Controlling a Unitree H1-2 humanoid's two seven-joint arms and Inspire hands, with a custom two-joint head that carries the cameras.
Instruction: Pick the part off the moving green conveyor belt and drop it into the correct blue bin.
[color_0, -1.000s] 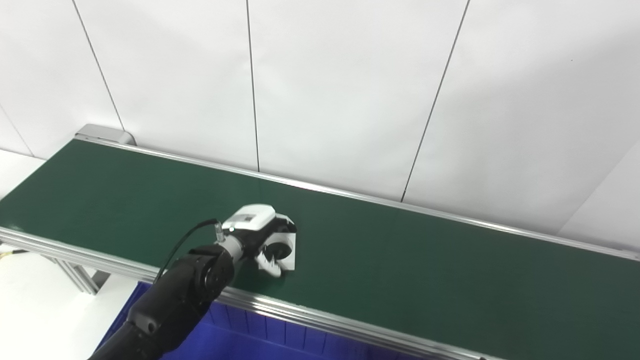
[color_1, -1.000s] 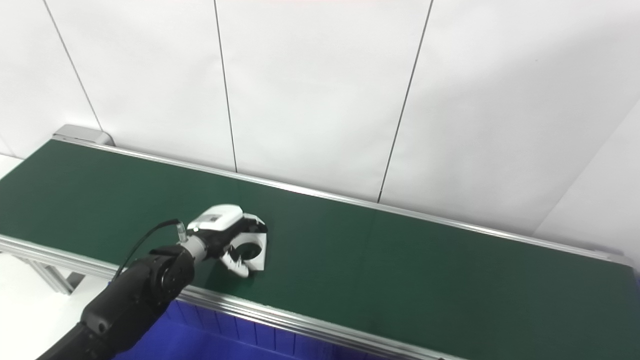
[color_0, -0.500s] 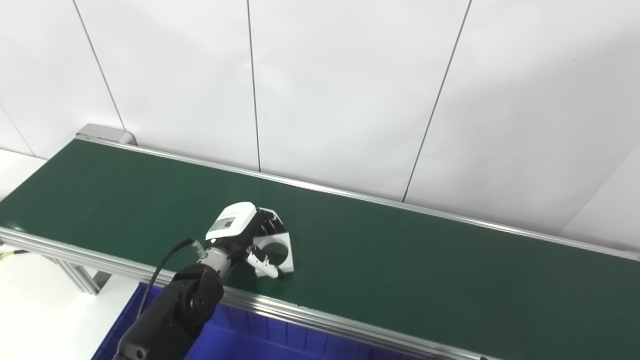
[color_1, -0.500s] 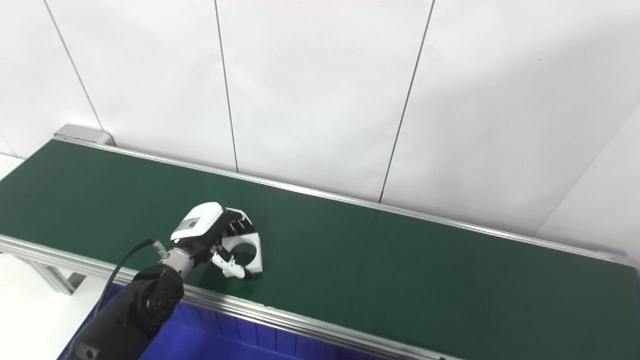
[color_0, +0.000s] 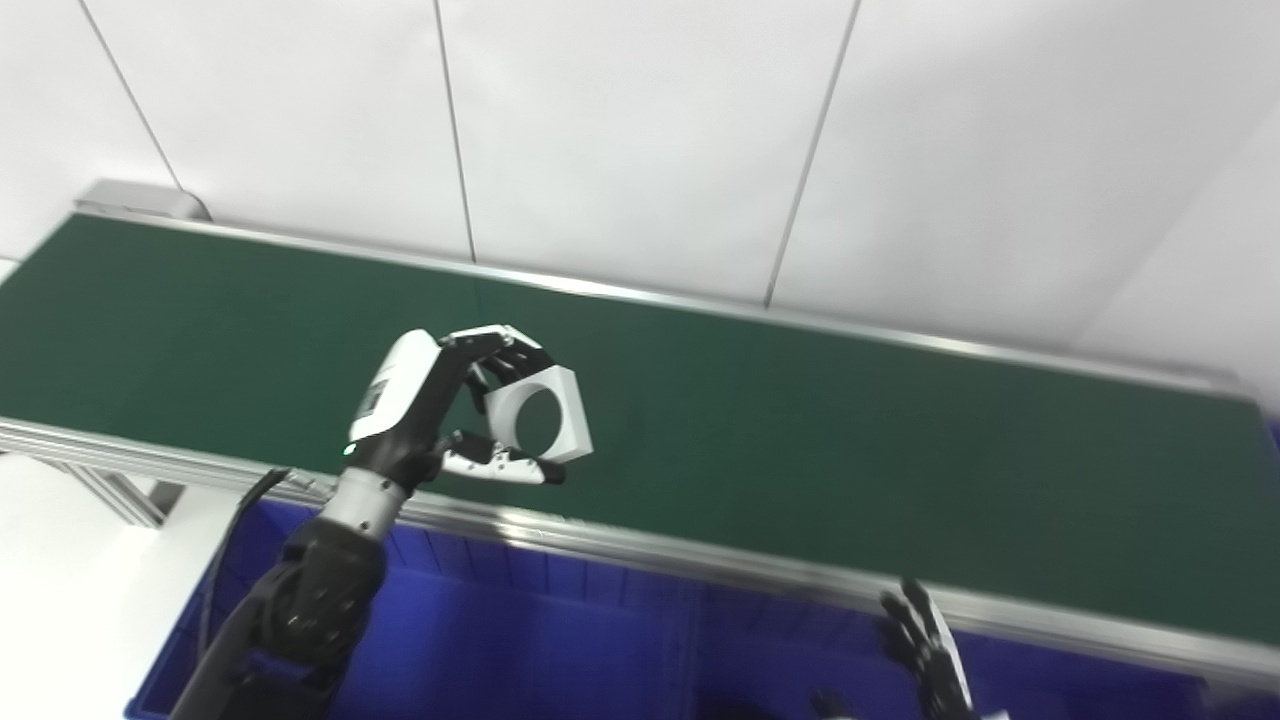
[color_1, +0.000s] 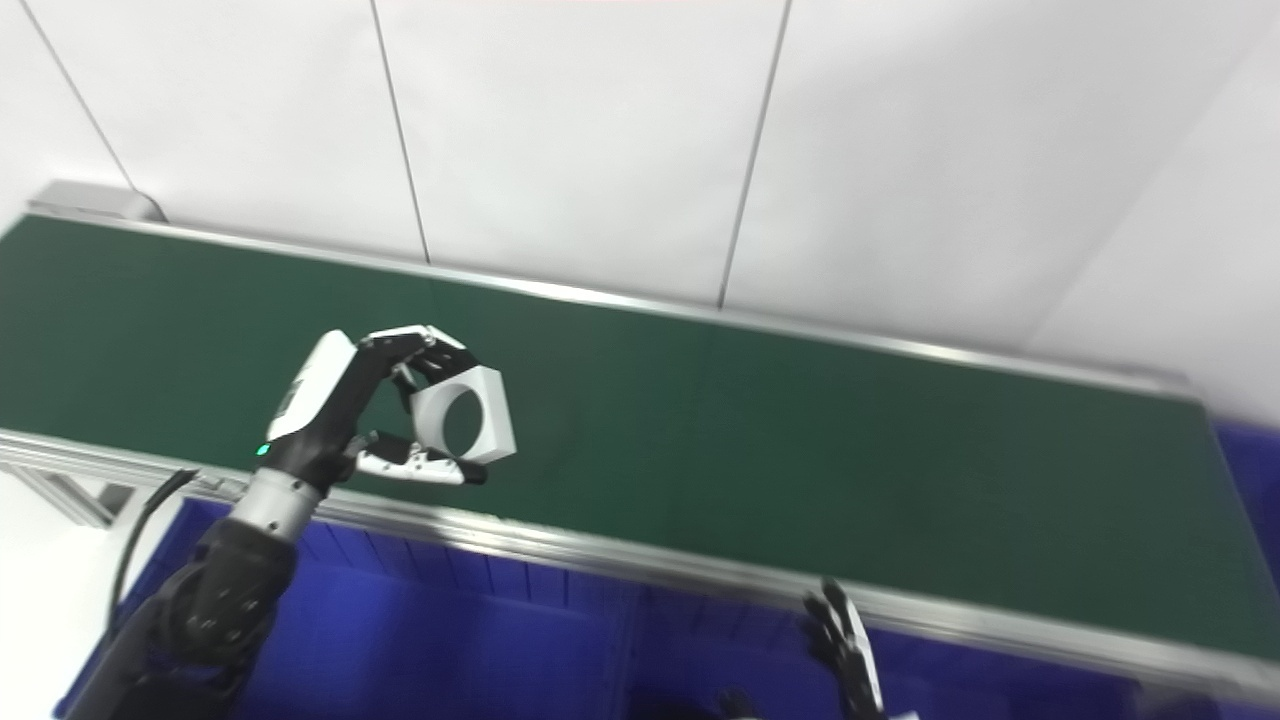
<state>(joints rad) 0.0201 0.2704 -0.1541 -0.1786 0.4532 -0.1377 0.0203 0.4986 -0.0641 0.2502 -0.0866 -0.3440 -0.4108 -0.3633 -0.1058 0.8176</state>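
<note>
One white part (color_0: 538, 415), a square block with a round hole through it, is seen in the left eye view, clamped between the fingers (color_0: 500, 345) above and the thumb below of the left hand (color_0: 420, 400). The part is held up in front of the green conveyor belt (color_0: 800, 440), near its front rail (color_0: 640, 548); it is clear of the belt. One belt is counted, running from upper left to right, with nothing else seen lying on it. Below the rail two blue bins are seen, with ribbed walls. At the bottom edge the right hand (color_0: 925, 650) is partly in view, its dark fingers spread apart and holding nothing. A white panelled wall (color_0: 640, 130) stands behind the belt.

In the right eye view the same single part (color_1: 462, 415) is shown pinched in the left hand (color_1: 340, 400), thumb beneath and fingers (color_1: 420, 345) on top. The belt (color_1: 800, 440) and the blue bins (color_1: 450, 640) are seen again, and a further strip of blue (color_1: 1245, 450) shows past the belt's right end. The right hand (color_1: 845, 645) is seen low at the edge, fingers apart, in front of the bins.
</note>
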